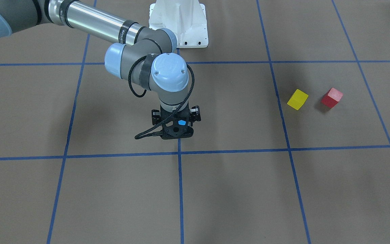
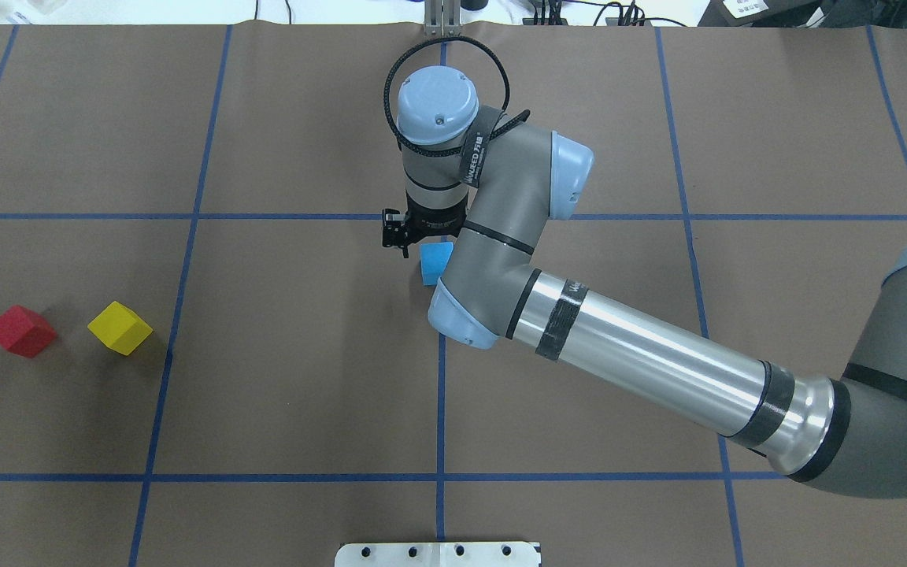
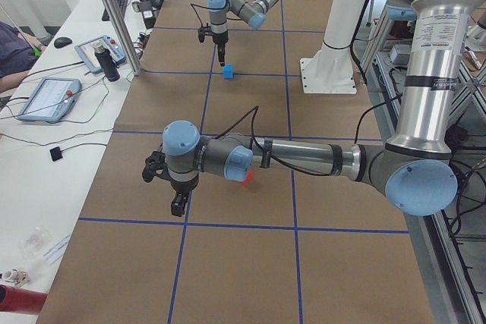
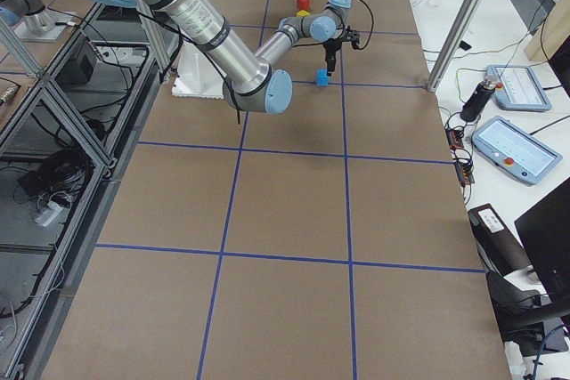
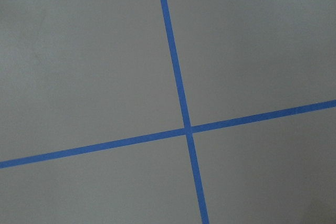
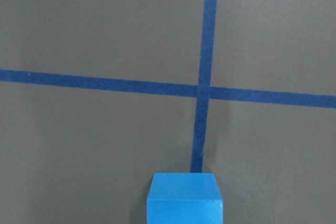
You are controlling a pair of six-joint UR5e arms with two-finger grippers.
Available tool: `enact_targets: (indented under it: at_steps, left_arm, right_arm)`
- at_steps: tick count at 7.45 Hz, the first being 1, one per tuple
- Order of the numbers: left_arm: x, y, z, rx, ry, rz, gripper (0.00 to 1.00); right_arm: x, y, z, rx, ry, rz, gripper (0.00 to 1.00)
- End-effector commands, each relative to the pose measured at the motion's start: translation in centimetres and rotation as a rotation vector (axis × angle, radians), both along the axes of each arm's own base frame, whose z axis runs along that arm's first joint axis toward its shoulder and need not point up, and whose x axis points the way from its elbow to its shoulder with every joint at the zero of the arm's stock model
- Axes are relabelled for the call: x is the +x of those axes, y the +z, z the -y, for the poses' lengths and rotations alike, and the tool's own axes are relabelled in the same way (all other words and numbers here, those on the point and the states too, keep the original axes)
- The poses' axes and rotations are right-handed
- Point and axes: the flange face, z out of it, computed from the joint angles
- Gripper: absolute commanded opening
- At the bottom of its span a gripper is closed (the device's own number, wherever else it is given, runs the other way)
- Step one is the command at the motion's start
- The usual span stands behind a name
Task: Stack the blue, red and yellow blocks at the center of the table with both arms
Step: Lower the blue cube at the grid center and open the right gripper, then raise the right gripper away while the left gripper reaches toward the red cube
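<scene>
Below right gripper, blue block, apart.

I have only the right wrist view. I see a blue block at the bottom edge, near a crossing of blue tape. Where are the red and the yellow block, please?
Observer: Both lie on the table at the robot's left, apart and unstacked; the yellow block is nearer the centre than the red block.
Operator: Does the blue block rest on the table?
Observer: Yes; the exterior left view shows it on the table, the right gripper above it.
Operator: And the left gripper?
Observer: In the exterior left view it hangs over bare table, carrying no block.
</scene>
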Motion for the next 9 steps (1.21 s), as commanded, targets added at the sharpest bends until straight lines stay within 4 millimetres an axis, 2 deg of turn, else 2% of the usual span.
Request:
enact_targets:
  at_steps: [1, 3, 4, 5, 6, 7, 8, 9]
  left_arm:
    - [7.4, -5.0, -0.3, -0.105, -0.099, -0.031, 1.00]
    - [9.8, -2.5, -4.9, -0.264, -0.308, -0.133, 1.00]
    - [11.4, -1.4, -7.4, -0.224, -0.331, -0.162, 1.00]
    - [15.3, -0.7, -9.4, -0.149, -0.241, -0.130, 0.99]
    - [18.6, -2.2, -10.7, -0.075, -0.122, -0.129, 0.99]
    - [20.9, -4.0, -12.2, 0.001, -0.015, -0.133, 0.98]
    - [21.6, -4.7, -13.5, 0.105, 0.083, -0.110, 0.95]
    - [20.9, -4.7, -14.4, 0.214, 0.186, -0.084, 0.95]
  right_arm:
    - [8.7, 2.3, 2.9, -0.026, 0.057, 0.027, 0.99]
    - [14.5, 6.8, 4.6, 0.057, 0.030, 0.002, 0.99]
    - [16.3, 8.6, 5.6, 0.070, 0.025, -0.015, 0.99]
    - [18.6, 10.4, 5.8, 0.082, 0.002, -0.008, 0.99]
    - [20.8, 12.0, 6.0, 0.087, -0.009, -0.004, 0.99]
    - [21.7, 13.5, 6.0, 0.100, -0.026, -0.015, 0.99]
    - [22.4, 14.7, 6.1, 0.108, -0.036, -0.021, 0.99]
    - [22.5, 15.3, 6.1, 0.103, -0.036, -0.029, 0.99]
